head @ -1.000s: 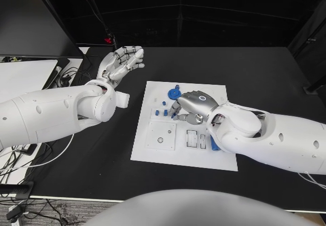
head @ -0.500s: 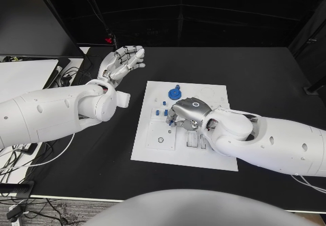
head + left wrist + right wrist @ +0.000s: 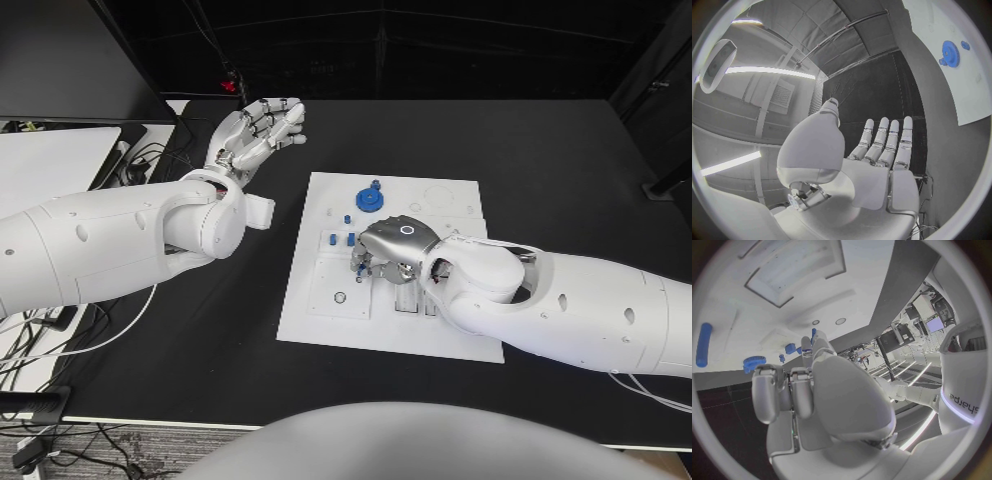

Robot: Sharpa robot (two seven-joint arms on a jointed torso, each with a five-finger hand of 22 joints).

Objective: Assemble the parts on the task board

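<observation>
While the left hand [image 3: 257, 130] hangs flat and spread over the bare black table [image 3: 173, 390] at the upper left of the head view, fingers straight and apart and holding nothing, just as it did a second ago, the right hand [image 3: 387, 250] has travelled. One second back it sat over the upper middle of the task board [image 3: 346, 335], near the blue gear [image 3: 371, 199]; half a second back it had slid down and left; now it is lower again, knuckles up, fingers curled down over the board's centre beside the small blue pegs [image 3: 346, 239]. The gear is fully uncovered at the top of the board with a small blue piece just above it. From the right wrist view the fingers [image 3: 786, 390] are bent inward toward the board, and a slim blue tip shows just past one fingertip; whether that is a part pinched in the hand or a peg standing in the board behind it, I cannot tell. A long blue bar [image 3: 703, 344] lies at the left of that view, and the gear and pegs sit between it and the fingers. The square recess [image 3: 340, 297] at the board's lower left shows no blue piece in it. Judgement: the shift reads as the hand lining up over the pegs or the slots below them, either to pick one up or to seat one; assembly looks early, most parts loose or unplaced.
</observation>
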